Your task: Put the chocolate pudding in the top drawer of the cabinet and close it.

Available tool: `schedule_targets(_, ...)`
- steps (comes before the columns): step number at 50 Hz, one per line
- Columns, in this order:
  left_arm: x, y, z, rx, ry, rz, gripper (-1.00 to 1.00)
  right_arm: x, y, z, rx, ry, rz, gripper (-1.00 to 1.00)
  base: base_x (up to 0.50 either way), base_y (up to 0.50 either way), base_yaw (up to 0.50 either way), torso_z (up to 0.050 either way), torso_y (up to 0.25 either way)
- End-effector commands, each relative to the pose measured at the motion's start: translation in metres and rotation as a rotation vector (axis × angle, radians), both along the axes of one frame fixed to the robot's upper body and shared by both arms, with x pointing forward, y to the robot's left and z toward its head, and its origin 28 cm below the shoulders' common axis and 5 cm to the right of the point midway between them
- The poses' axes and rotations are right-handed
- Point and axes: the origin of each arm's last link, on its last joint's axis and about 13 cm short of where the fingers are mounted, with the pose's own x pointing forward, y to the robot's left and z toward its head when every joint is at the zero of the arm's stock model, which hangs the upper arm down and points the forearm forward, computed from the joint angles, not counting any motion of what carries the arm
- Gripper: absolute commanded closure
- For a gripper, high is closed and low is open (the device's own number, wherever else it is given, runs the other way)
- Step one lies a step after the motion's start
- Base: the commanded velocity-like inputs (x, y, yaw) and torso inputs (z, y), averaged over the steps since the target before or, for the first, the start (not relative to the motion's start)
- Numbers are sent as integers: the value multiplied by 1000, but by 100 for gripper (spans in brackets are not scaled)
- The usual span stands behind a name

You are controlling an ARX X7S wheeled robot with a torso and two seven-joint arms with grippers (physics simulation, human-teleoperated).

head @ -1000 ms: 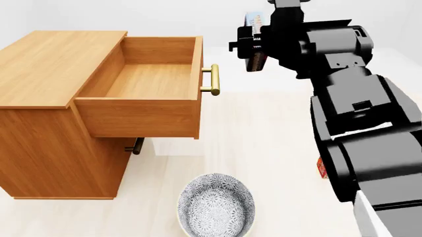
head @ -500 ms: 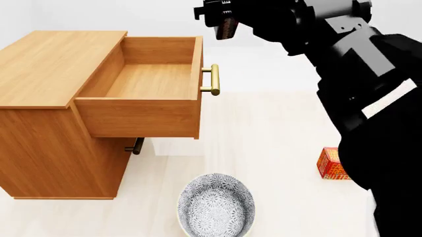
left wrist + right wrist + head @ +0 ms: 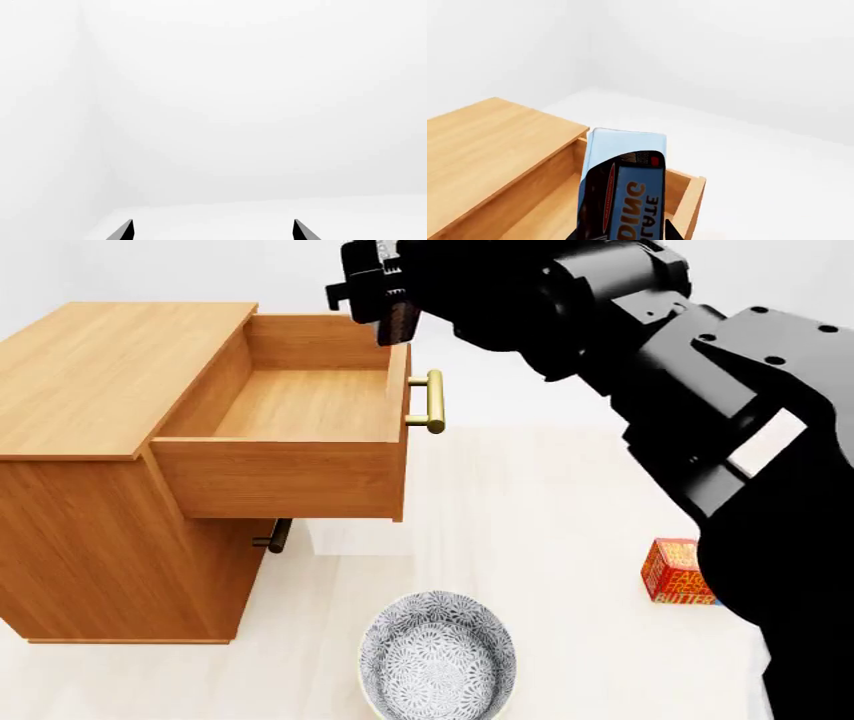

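Head view, nearest first. At lower centre of the frame a patterned bowl (image 3: 438, 658) stands on the pale surface (image 3: 561, 530); a red-orange butter box (image 3: 678, 573) lies at lower right, partly hidden by the right arm. The cabinet (image 3: 94, 490) fills the left half, its top drawer (image 3: 300, 405) pulled fully out, interior bare, brass handle (image 3: 430, 401) facing right. Farthest, at upper centre, the right gripper (image 3: 380, 295) is closed on the chocolate pudding (image 3: 624, 195), held above the drawer's far right corner, just inside the front panel. The box's long axis runs across the gripper's fingers; the open drawer cavity lies below and to frame-left of it. The right arm reaches leftward from the right edge, nearly fully extended. The left gripper (image 3: 212, 231) shows only two separated fingertips, holding nothing, facing blank wall.
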Motion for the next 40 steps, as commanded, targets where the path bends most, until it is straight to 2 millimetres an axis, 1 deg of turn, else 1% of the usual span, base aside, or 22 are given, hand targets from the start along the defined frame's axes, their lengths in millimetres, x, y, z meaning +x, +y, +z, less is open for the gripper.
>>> schedule_targets(1, -7, 9, -1, 3, 1, 23, -100, -7, 13, -6, -9, 3, 52, 100, 0, 0, 0, 0, 0)
schedule_targets(14, -12, 17, -4, 6, 7, 49, -100, -8, 19, -20, -13, 29, 76, 100, 0, 0, 0, 0, 0)
schedule_targets(40, -9, 23, -14, 10, 27, 67, -100, -7, 22, -50, -27, 94, 89, 100, 0, 0, 0, 0, 0)
